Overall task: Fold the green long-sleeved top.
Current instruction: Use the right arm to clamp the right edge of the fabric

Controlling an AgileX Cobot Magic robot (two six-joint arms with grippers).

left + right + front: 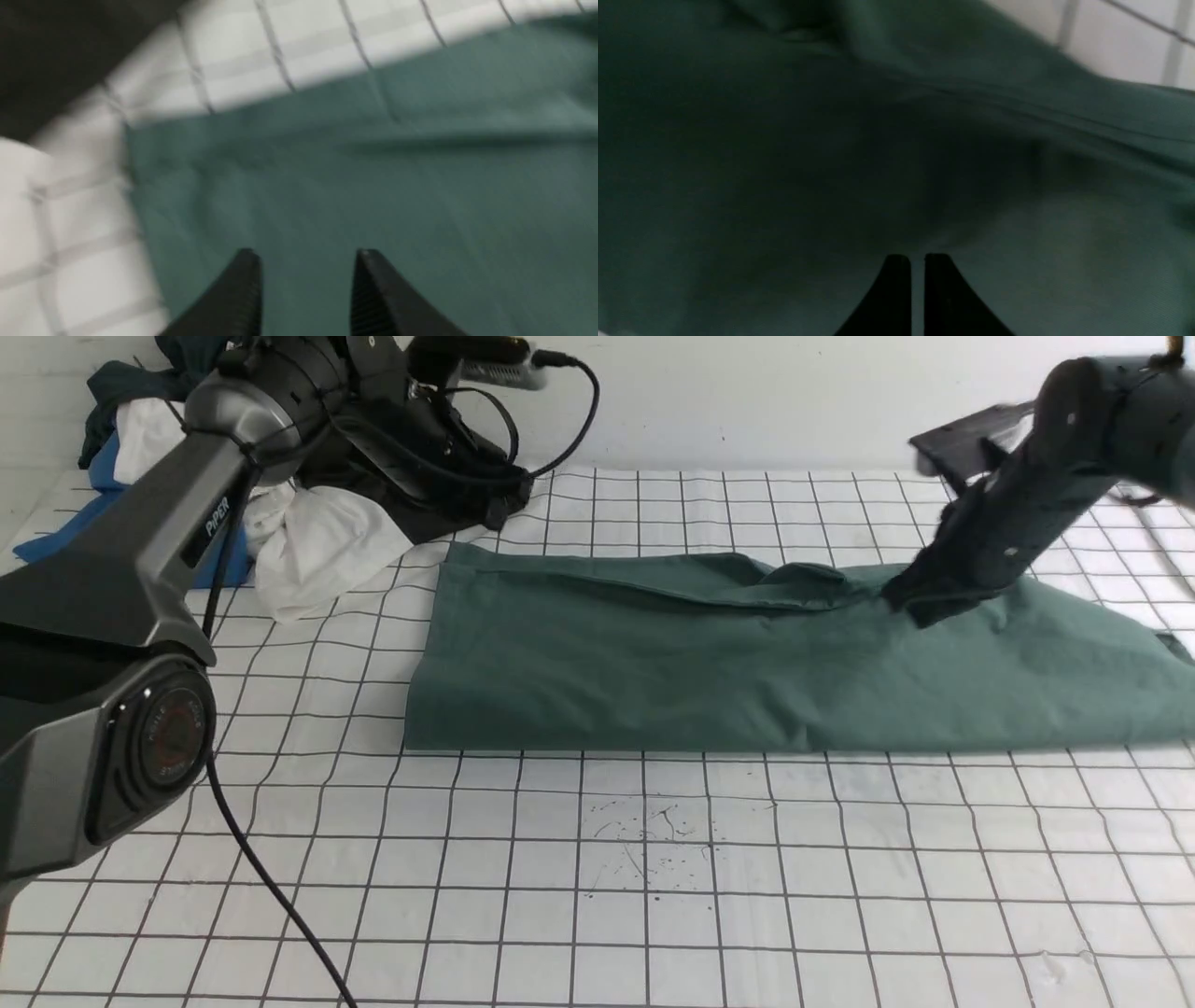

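Note:
The green long-sleeved top point(709, 653) lies folded into a long flat band across the middle of the gridded table, reaching the right edge of the front view. Its logo and neck label are hidden. My left gripper point(504, 509) hovers over the top's far left corner; in the left wrist view the gripper point(306, 254) is open and empty above the green cloth point(373, 186). My right gripper point(920, 602) moves low above the top's right part; in the right wrist view the gripper point(911, 256) has its jaws almost together over dark green cloth point(784, 163), with nothing seen between them.
A pile of other clothes sits at the back left: a white piece point(317, 546), a blue one point(93, 523) and a dark one point(121, 383). The left arm's black cable point(252, 859) trails across the table's front left. Pen marks point(653, 840) dot the table in front.

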